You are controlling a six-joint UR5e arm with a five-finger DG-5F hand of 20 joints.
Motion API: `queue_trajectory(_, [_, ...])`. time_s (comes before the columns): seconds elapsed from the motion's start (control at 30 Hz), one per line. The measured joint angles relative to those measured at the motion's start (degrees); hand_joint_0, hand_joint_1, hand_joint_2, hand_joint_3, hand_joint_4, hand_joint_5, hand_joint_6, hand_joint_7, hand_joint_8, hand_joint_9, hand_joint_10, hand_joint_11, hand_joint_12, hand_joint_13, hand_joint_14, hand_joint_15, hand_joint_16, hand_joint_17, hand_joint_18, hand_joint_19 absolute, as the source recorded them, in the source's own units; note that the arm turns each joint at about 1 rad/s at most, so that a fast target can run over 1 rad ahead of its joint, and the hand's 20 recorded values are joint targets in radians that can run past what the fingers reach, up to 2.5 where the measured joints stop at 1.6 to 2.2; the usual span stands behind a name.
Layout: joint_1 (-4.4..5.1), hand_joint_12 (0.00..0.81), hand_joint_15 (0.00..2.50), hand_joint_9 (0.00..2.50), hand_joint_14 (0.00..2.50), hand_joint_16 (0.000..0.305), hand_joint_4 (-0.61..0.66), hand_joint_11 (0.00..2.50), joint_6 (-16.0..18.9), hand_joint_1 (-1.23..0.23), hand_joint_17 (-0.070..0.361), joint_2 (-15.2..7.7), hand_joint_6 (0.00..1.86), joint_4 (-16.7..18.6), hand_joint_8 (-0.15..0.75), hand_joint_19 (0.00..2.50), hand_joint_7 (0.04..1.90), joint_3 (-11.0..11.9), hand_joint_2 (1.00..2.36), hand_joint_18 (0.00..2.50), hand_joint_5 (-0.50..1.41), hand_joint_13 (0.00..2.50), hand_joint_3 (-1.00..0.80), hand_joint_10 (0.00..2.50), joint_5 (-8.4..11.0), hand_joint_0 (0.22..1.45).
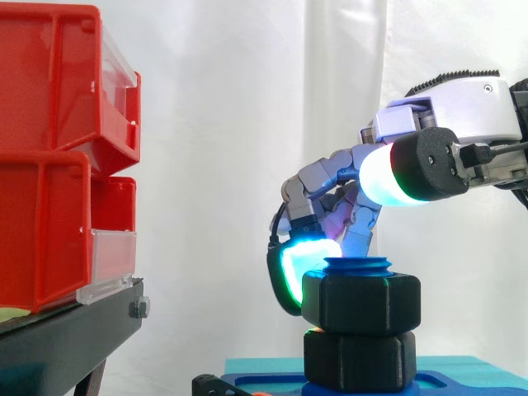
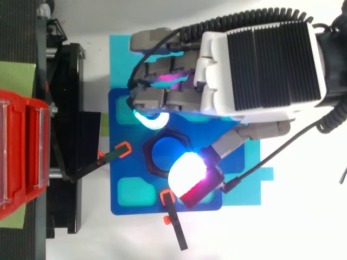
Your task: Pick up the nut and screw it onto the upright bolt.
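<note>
At the bottom middle of the side view, the nut sits high on the upright blue bolt, whose top shows just above it; a second nut lies beneath, on the blue base. The hand reaches in from the right, its fingers curled down beside the upper nut. Red bins stand at the left. From above, the nut rings the bolt, with a cyan pad beside it and the white thumb pad above it. Two clamps grip the base's edges.
</note>
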Motion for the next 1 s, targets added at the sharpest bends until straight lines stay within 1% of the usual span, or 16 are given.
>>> queue_trajectory(0.1, [-0.52,0.22,0.0,1.19,0.0,0.025,0.13,0.0,0.0,-0.12,0.056,0.0,0.61,0.0,0.269,0.01,1.28,0.0,1.0,0.53,0.05,0.84,-0.5,0.0,-0.87,0.47])
queue_trajectory(0.2, [-1.02,0.206,0.0,1.24,0.0,0.023,0.12,0.0,-0.1,-0.12,0.051,0.0,0.62,0.0,0.265,0.02,1.27,0.0,1.0,0.6,0.06,0.88,-0.5,0.0,-1.57,0.47])
queue_trajectory(0.27, [-1.35,0.21,0.0,1.25,0.0,0.023,0.13,0.0,-0.1,-0.12,0.053,0.0,0.58,0.1,0.263,0.02,1.34,0.0,1.0,0.6,0.06,0.89,-0.5,0.0,-2.04,0.47])
queue_trajectory(0.3, [-1.48,0.222,0.0,1.23,0.0,0.025,0.16,0.0,-0.1,-0.12,0.056,0.0,0.52,0.1,0.267,0.01,1.45,0.0,1.0,0.55,0.06,0.85,-0.5,0.0,-2.25,0.47])
queue_trajectory(0.37, [-1.8,0.231,0.0,1.19,0.0,0.028,0.2,0.0,-0.1,-0.11,0.062,0.0,0.5,0.0,0.272,0.0,1.38,0.3,1.0,0.49,0.04,0.82,-0.5,0.0,-2.81,0.47])
queue_trajectory(0.4, [-1.92,0.237,0.0,1.16,0.0,0.029,0.22,0.0,-0.1,-0.11,0.065,0.0,0.5,0.0,0.276,0.0,1.3,0.5,1.0,0.48,0.02,0.8,-0.5,0.0,-3.05,0.47])
queue_trajectory(0.43, [-2.02,0.239,0.0,1.16,0.0,0.029,0.23,0.0,-0.1,-0.11,0.065,0.0,0.5,0.0,0.274,0.0,1.29,0.8,1.0,0.48,0.01,0.8,-0.5,0.0,-3.3,0.47])
queue_trajectory(0.53, [-2.35,0.248,0.0,1.1,0.0,0.031,0.26,0.0,-0.1,-0.1,0.069,0.0,0.5,-0.5,0.283,0.0,1.07,2.2,1.0,0.45,-0.03,0.76,-0.5,0.0,-4.04,0.47])
queue_trajectory(0.57, [-2.43,0.249,0.0,1.1,0.0,0.031,0.27,0.0,-0.1,-0.1,0.069,0.0,0.5,-0.7,0.278,0.0,1.06,2.8,1.0,0.45,-0.03,0.76,-0.5,0.0,-4.26,0.47])
queue_trajectory(0.6, [-2.47,0.253,0.0,1.08,0.0,0.032,0.28,0.0,-0.1,-0.1,0.071,0.0,0.5,-0.9,0.278,0.0,1.0,3.3,1.0,0.44,-0.04,0.76,-0.5,0.0,-4.39,0.47])
queue_trajectory(0.73, [-2.6,0.257,0.0,1.03,0.0,0.033,0.24,0.0,-0.3,-0.1,0.075,0.0,0.5,-1.8,0.269,0.0,0.82,4.9,1.0,0.42,-0.07,0.74,-0.5,0.0,-4.63,0.46])
queue_trajectory(0.87, [-2.69,0.259,0.0,1.0,0.0,0.034,0.23,0.0,-0.6,-0.1,0.076,0.0,0.5,-2.1,0.26,0.0,0.74,6.0,1.0,0.4,-0.08,0.7,-0.5,0.0,-4.67,0.46])
queue_trajectory(1.0, [-2.48,0.276,0.0,0.91,0.0,0.035,0.21,0.0,-0.7,-0.08,0.079,0.0,0.5,-1.9,0.243,0.0,0.68,6.3,1.0,0.3,-0.09,0.62,-0.5,0.0,-4.61,0.46])
